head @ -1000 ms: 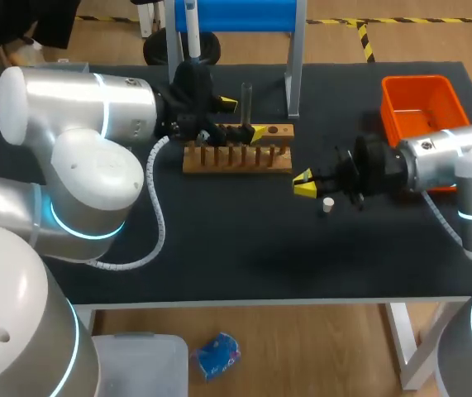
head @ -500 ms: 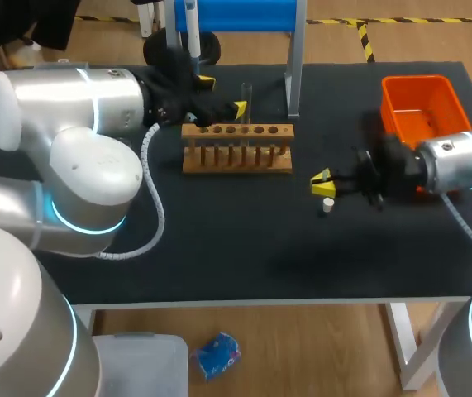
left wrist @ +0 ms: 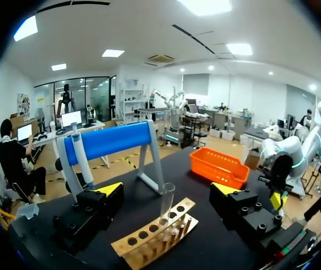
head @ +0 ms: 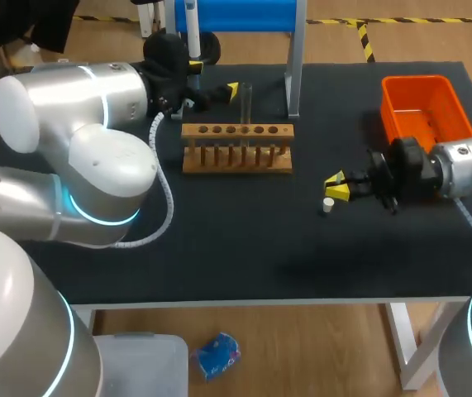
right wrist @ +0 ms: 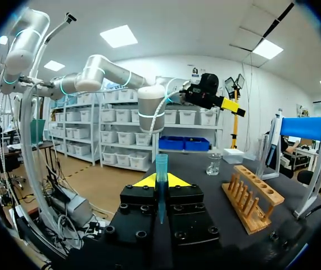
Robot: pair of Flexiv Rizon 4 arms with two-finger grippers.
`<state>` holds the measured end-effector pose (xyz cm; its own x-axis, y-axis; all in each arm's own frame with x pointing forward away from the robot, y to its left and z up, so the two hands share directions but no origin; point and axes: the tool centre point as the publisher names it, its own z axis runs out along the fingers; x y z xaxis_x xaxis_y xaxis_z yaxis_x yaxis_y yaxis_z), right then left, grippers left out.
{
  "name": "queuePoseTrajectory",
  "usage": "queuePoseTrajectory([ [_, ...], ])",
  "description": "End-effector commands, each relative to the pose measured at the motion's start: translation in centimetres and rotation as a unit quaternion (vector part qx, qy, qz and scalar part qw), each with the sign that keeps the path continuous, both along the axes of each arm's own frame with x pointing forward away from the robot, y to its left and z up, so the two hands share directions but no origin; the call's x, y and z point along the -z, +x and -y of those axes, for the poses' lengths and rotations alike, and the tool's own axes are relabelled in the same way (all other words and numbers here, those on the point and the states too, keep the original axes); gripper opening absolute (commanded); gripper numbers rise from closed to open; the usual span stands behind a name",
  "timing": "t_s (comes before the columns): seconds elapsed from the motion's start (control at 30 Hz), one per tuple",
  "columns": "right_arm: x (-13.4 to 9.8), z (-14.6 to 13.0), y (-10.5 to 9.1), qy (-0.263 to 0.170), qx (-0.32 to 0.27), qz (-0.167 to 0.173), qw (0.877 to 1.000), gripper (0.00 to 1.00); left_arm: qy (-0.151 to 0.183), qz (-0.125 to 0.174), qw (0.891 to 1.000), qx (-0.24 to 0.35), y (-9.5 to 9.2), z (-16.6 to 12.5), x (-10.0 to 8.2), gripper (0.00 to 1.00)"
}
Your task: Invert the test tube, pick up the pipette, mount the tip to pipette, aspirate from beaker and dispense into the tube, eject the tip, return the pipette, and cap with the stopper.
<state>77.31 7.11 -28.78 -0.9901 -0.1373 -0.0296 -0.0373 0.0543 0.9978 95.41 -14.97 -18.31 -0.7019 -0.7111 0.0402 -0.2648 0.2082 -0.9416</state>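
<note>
From here, we think the main danger is a side knock. Our left end effector point(left wrist: 166, 190) stands with its fingers spread wide, and the clear glass test tube point(head: 246, 98) lies ahead of them, in the line of the gap. If the arm swings sideways without first backing off, a finger could hit the tube, tip it, or drag the rack. A second danger is the small white stopper point(head: 328, 204). It is light and could roll away if our right arm sweeps low.

Nearest to us on the black tabletop point(head: 244, 248), this stopper lies free, just beside the yellow tips of our right end effector point(head: 337, 186) and apart from them. In the right wrist view, the fingers of this end effector look pressed together on a slim blue-green plastic piece point(right wrist: 161, 166). We cannot tell surely what the piece is, and it could slip if the hold is weak.

Farther on stands the wooden rack with a row of holes point(head: 237, 157). The test tube stands upright in one of its holes, touching neither finger.

Beyond the rack is the stand with the blue bar point(head: 236, 12), where the white pipette point(head: 191, 25) hangs. The small glass beaker point(right wrist: 213, 164) stands past the rack's end. The orange plastic bin point(head: 421, 80) sits at the far right.
</note>
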Motion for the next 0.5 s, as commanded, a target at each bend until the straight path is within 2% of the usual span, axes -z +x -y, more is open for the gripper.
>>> queuePoseTrajectory([
  [0.03,0.0,0.0,-0.1,-0.001,0.0,0.0,1.0,0.0,0.001,0.0,1.0,-0.004,0.0,0.4,0.1,1.0],
  [0.27,0.0,0.0,-0.1,-0.001,0.0,0.0,1.0,0.0,0.001,0.0,1.0,-0.004,0.0,0.4,0.1,1.0],
  [0.33,0.0,0.0,-0.1,-0.001,0.0,0.0,1.0,0.0,0.001,-0.01,0.998,-0.067,2.0,-0.1,0.7,1.0],
  [0.5,0.0,0.0,-0.1,-0.001,0.0,0.0,1.0,0.0,-0.025,-0.006,0.994,-0.107,4.8,-0.6,0.8,1.0],
])
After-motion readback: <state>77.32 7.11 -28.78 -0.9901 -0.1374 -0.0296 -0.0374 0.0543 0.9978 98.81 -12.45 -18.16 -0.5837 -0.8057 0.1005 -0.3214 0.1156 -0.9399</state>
